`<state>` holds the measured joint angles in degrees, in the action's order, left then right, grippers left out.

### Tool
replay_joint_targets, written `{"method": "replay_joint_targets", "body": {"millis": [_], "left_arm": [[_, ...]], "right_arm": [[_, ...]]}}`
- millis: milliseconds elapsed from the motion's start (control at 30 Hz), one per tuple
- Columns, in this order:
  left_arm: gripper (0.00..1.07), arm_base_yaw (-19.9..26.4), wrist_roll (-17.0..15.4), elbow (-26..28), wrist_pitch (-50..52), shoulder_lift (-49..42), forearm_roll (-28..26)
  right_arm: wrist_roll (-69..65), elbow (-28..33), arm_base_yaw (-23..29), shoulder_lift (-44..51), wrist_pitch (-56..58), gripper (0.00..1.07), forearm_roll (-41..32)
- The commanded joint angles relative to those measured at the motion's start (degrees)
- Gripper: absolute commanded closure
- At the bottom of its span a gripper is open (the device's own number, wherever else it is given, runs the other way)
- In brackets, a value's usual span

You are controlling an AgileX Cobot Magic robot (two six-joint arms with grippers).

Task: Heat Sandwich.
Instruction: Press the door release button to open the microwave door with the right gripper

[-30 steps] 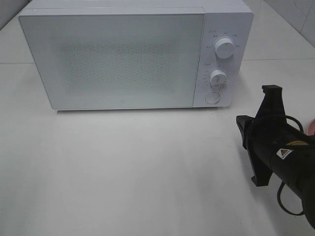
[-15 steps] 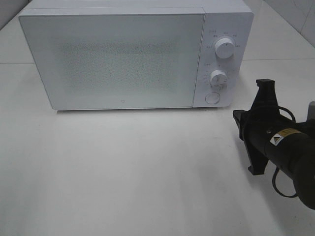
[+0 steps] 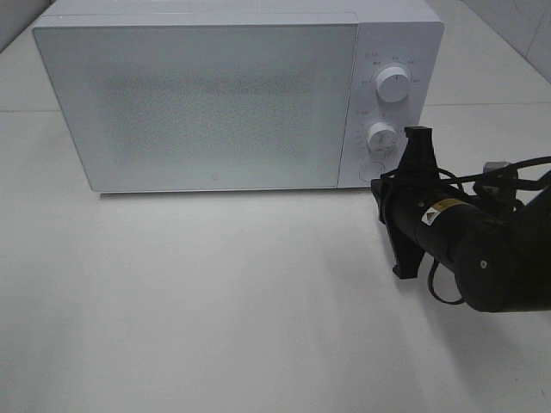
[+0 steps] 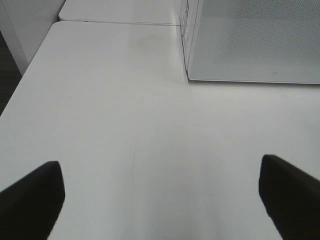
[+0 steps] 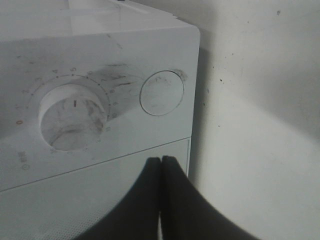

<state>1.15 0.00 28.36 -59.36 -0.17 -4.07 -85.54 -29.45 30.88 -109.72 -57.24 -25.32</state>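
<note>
The white microwave (image 3: 198, 103) stands on the worktop (image 3: 215, 301) with its door (image 3: 207, 99) closed. The sandwich is not in any view, so I cannot tell where it lies or whether it is already inside.

The right tool (image 5: 161, 160) has its two fingers pressed together with nothing between them. It points at the lower corner of the control panel (image 3: 387, 103), close to the round button (image 5: 161, 93) beside the lower dial (image 5: 72, 117). In the wrist view the tips sit just off the button, nearer the seam with the door, and whether they touch the panel is unclear.

The left tool (image 4: 160, 200) hangs over bare worktop off the microwave's left end, fingers spread wide and holding nothing.

The step in hand looks like pressing the round button, probably the door release. The next move calls for a small shift to centre the closed tips on it, then a straight, firm push, without knocking the dial or sliding the oven back.
</note>
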Motion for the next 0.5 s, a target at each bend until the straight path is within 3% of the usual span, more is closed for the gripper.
{"method": "replay_joint_targets", "body": {"millis": [33,500], "left_arm": [[0.03,0.1,0.0,-0.1,0.5,-1.6,0.0],[0.03,0.1,0.0,-0.1,0.5,-1.6,0.0]], "right_arm": [[0.0,-1.8,-0.9,-0.9,1.2,1.07,0.2],[2.2,-11.4,-3.7,-8.0,5.3,1.07,-0.2]]}}
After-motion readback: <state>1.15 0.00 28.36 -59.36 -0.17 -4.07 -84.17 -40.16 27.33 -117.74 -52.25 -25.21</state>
